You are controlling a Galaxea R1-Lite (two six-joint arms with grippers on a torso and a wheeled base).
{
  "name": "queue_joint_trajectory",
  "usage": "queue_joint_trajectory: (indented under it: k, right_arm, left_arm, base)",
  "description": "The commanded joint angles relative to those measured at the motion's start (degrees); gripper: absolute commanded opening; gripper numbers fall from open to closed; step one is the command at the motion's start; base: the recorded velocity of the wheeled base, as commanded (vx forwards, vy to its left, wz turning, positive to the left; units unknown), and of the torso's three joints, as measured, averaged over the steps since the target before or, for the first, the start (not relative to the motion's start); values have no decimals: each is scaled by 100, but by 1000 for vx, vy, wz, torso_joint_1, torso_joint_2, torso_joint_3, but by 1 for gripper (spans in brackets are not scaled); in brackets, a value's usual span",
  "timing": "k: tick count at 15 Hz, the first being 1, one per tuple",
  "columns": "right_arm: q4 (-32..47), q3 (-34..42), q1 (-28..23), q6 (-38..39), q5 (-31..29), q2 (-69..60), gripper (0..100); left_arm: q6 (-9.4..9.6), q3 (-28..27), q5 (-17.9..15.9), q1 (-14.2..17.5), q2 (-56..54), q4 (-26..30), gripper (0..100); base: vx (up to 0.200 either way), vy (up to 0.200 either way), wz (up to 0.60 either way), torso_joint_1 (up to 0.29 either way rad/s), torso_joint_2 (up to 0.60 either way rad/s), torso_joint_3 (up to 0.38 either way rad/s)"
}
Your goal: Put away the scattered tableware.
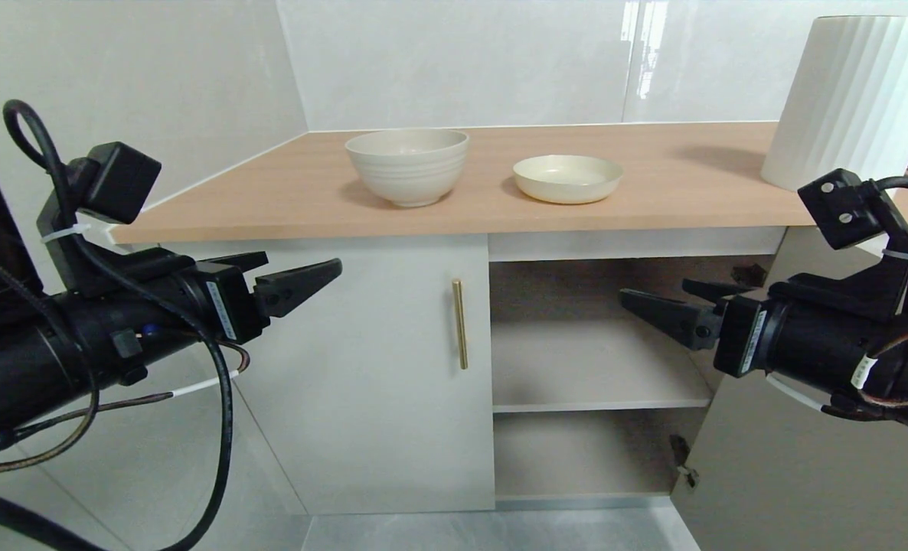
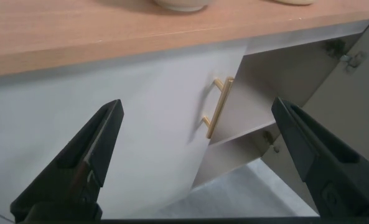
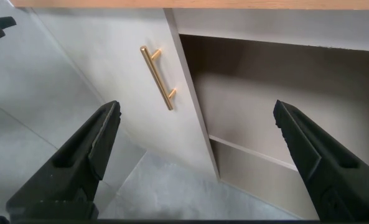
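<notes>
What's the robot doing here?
It is meant to put dishes away, but holds nothing yet. A bowl and a plate sit on the counter. The left gripper and the right gripper hang in front of the cabinet below, fingers open. The cabinet's right door is open.

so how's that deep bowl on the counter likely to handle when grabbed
The bowl looks rigid and possibly breakable. Its smooth curved wall may slip when squeezed; a rim pinch seems safer. Its narrow foot suggests it could tip if pushed high.
</notes>
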Motion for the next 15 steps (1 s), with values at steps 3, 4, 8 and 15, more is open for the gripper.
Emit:
queue_joint_trajectory:
  k: [3,4,8,15]
  right_arm:
    - [0,-3,3,-3,-6,-5,100]
    - [0,-3,3,-3,-6,-5,100]
    - [0,-3,3,-12,-6,-5,100]
    - [0,5,3,-12,-6,-14,100]
  left_arm:
    - [-2,1,-6,-1,32,-5,100]
    - [-2,-26,-6,-1,32,3,100]
    - [-2,-26,-6,-1,40,12,100]
    - [-2,-26,3,-1,14,12,100]
  base:
    - [0,0,0,0,0,0]
    - [0,0,0,0,0,0]
    - [0,0,0,0,0,0]
    - [0,0,0,36,-306,-274]
